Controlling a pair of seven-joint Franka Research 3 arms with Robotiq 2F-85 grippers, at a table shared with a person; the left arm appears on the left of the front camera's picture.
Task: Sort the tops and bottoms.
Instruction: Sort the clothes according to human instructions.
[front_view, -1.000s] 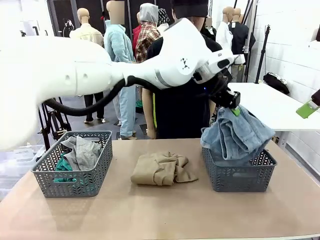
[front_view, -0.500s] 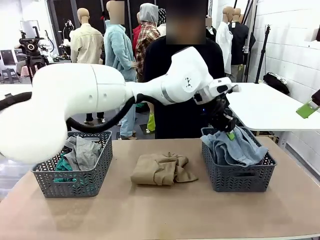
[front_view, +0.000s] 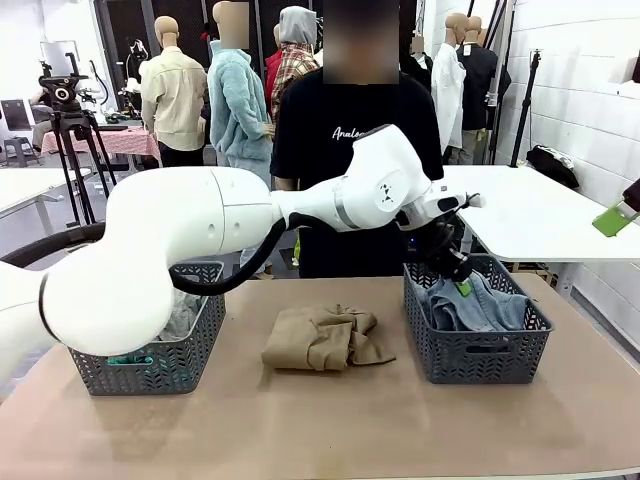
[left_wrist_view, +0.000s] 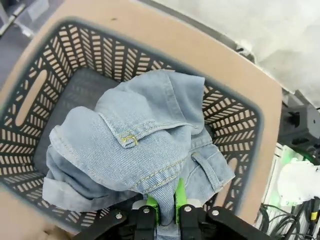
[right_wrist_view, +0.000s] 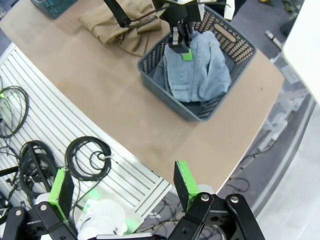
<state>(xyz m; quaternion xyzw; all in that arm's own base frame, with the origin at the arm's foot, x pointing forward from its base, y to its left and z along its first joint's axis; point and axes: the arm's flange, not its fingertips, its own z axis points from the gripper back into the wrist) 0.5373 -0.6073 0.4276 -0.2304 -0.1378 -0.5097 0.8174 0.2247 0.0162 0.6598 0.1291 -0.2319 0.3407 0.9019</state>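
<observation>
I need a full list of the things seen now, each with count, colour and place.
table: one, light brown, under everything
left basket: one, dark grey, table's left end
right basket: one, dark grey, table's right end
jeans: one, faded blue, in right basket
tan top: one, beige, between the baskets
grey top: one, grey, in left basket
teal top: one, teal, in left basket, mostly hidden
person: one, black T-shirt, far side
left gripper: shut on jeans, over right basket
right gripper: open, empty, high beside table

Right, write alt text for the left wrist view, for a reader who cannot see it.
The left hand, shut on a folded light blue denim garment, holds it inside a dark grey perforated plastic basket on a tan tabletop.
</observation>
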